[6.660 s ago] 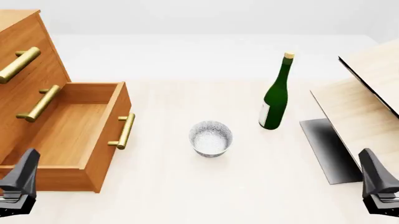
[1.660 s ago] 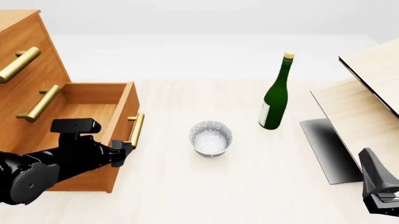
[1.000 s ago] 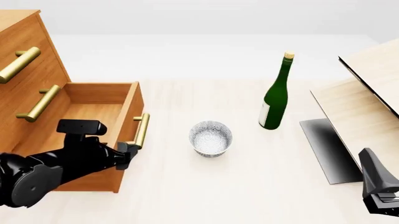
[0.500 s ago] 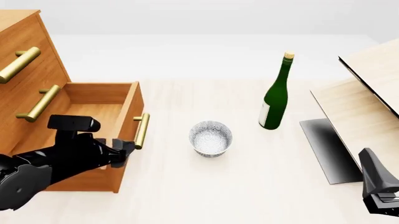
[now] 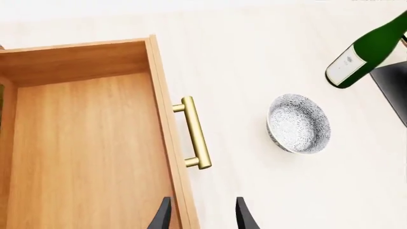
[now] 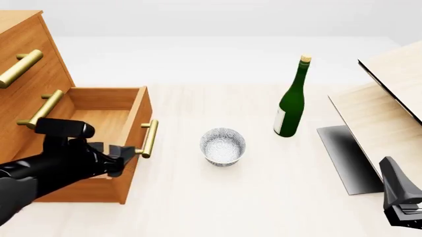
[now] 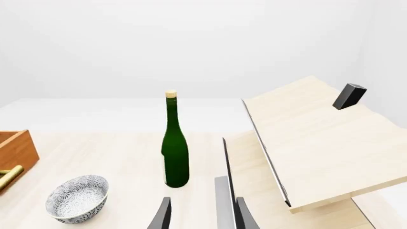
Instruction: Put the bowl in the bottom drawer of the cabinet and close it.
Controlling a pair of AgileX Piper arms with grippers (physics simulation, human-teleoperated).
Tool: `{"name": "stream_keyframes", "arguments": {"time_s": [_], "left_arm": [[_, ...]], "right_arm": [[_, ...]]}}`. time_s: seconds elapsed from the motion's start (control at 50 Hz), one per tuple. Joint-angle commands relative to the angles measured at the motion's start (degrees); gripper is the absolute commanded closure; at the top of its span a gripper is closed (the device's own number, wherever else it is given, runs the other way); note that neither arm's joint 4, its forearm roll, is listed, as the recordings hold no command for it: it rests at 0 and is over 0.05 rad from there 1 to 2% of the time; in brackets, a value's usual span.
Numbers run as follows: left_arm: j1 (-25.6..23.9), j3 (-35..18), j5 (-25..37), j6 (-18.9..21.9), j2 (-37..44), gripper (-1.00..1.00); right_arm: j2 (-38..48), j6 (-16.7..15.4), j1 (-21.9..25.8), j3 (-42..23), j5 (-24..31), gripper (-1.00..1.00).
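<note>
My left claw (image 6: 129,150) is open and empty by the drawer (image 6: 99,106) handle, nearer to the bowl (image 6: 223,146) on its right

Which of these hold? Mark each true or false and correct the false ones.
1. The bowl lies inside the bottom drawer. False: it stands on the table, beside the drawer.
2. The bottom drawer is pulled open. True.
3. The green bottle lies on its side. False: it stands upright.
4. The left end effector grips the bowl. False: it is open, near the drawer's front.
5. The two upper drawers are shut. True.
</note>
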Motion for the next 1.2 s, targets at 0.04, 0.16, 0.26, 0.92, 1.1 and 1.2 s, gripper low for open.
{"name": "stream_keyframes", "arguments": {"time_s": [0.04,0.16,0.26,0.92,1.1,1.2], "left_arm": [[0.5,0.1,1.7,1.0,-4.0,-1.00],[0.2,-0.1,2.3,1.3,-4.9,-1.00],[-0.6,-0.3,2.6,0.7,-6.3,-1.00],[-6.0,-2.1,0.7,-0.6,-8.0,-1.00],[-8.1,-3.1,-0.3,-0.9,-8.3,-1.00],[-9.1,-3.5,-1.3,-1.0,-7.4,-1.00]], "right_arm": [[-0.1,0.0,0.0,0.0,0.0,-1.00],[-0.1,0.0,0.0,0.0,0.0,-1.00],[0.0,0.0,0.0,0.0,0.0,-1.00],[-0.1,0.0,0.0,0.0,0.0,-1.00],[-0.1,0.0,0.0,0.0,0.0,-1.00],[-0.1,0.0,0.0,0.0,0.0,-1.00]]}}
